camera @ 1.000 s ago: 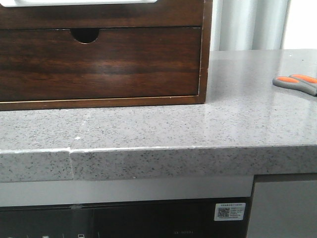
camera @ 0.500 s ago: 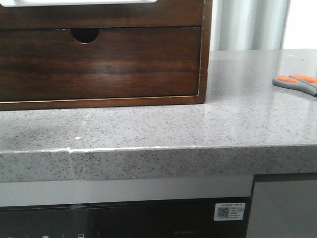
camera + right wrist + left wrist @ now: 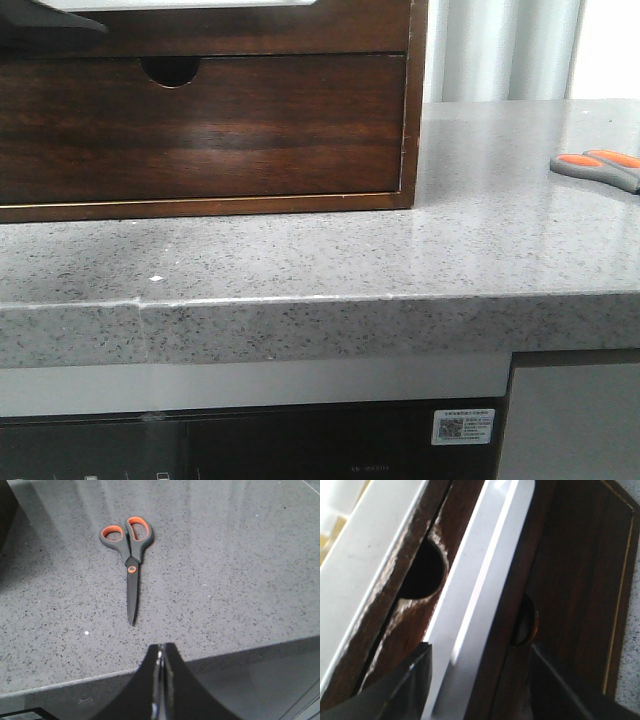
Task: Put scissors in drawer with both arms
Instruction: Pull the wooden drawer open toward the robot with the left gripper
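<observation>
The scissors (image 3: 600, 168), grey handles with orange loops, lie flat on the grey counter at the far right. In the right wrist view the scissors (image 3: 129, 565) lie closed, blade tip toward my right gripper (image 3: 161, 647), which is shut, empty and over the counter's front edge. The upper drawer (image 3: 250, 35) is the dark wood strip at the top of the chest. My left gripper (image 3: 50, 25) shows as a black shape at its left end. In the left wrist view it (image 3: 480, 650) is open, its fingers on either side of a white strip (image 3: 480, 580) and the dark wood front (image 3: 520, 580).
The lower drawer (image 3: 250, 130) with its half-round notch (image 3: 172, 70) fills the chest front. The chest stands on a speckled grey counter (image 3: 400, 250) with a thick front edge. A dark appliance panel (image 3: 250, 440) sits below. Grey curtains (image 3: 500, 50) hang behind.
My left gripper has come into the front view at the top left of the chest. The scissors have not moved.
</observation>
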